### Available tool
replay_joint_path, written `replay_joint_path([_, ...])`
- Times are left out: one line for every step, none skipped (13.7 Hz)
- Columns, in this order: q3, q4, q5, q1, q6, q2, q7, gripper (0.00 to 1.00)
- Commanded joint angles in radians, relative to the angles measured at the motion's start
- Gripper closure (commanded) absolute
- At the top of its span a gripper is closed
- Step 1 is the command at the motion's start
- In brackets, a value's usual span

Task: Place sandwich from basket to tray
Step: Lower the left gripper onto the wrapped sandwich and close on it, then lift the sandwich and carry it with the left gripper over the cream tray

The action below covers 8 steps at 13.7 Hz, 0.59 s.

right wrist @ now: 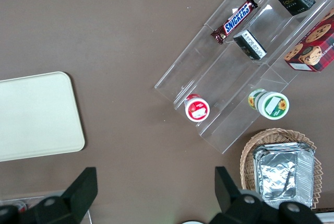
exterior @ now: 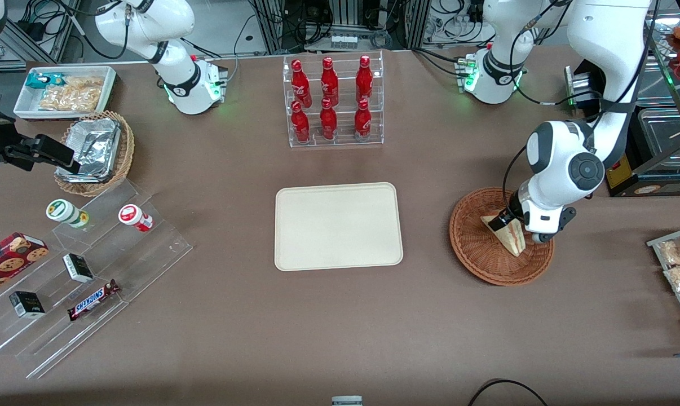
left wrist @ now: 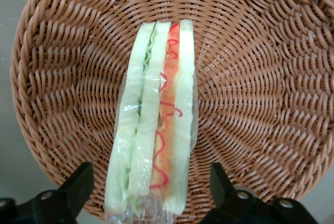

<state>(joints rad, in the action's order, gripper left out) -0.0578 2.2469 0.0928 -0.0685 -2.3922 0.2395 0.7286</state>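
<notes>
While our left arm bends down over the basket (exterior: 486, 259), we see its gripper (left wrist: 151, 195) hanging just above the sandwich (left wrist: 156, 130), fingers (left wrist: 78, 185) spread wide on either side of the wrapped wedge and gripping nothing. We find the sandwich lying in the basket, near its middle. Toward the parked arm's end lies the tray (exterior: 338, 225), well apart from the basket.

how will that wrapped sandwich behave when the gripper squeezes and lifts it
The sandwich is soft bread, so it will likely squash. Its clear film wrap could make it slippery. It looks light. The gripper is open, straddling it over the basket.
</notes>
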Motion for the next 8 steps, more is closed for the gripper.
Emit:
replay_joint_path([0.018,-0.015,-0.03,-0.002,-0.005,0.007,-0.006,0.56])
replay_joint_path([0.018,-0.015,-0.03,-0.002,-0.005,0.007,-0.006,0.75])
replay_joint_path([0.018,-0.015,-0.044,-0.002,-0.005,0.006,-0.006,0.86])
replay_joint_path([0.018,-0.019,-0.057,-0.002,-0.004,0.004,-0.006,0.9])
replay_joint_path([0.019,-0.026,-0.062,-0.002,-0.002,0.001,-0.005,0.91])
replay_joint_path([0.019,-0.032,-0.062,-0.002,0.002,-0.003,-0.003,0.92])
replay_joint_path([0.019,-0.033,-0.062,-0.002,0.005,-0.014,-0.003,0.93])
replay_joint_path([0.016,-0.035,-0.064,-0.007,0.013,-0.028,-0.001,0.93])
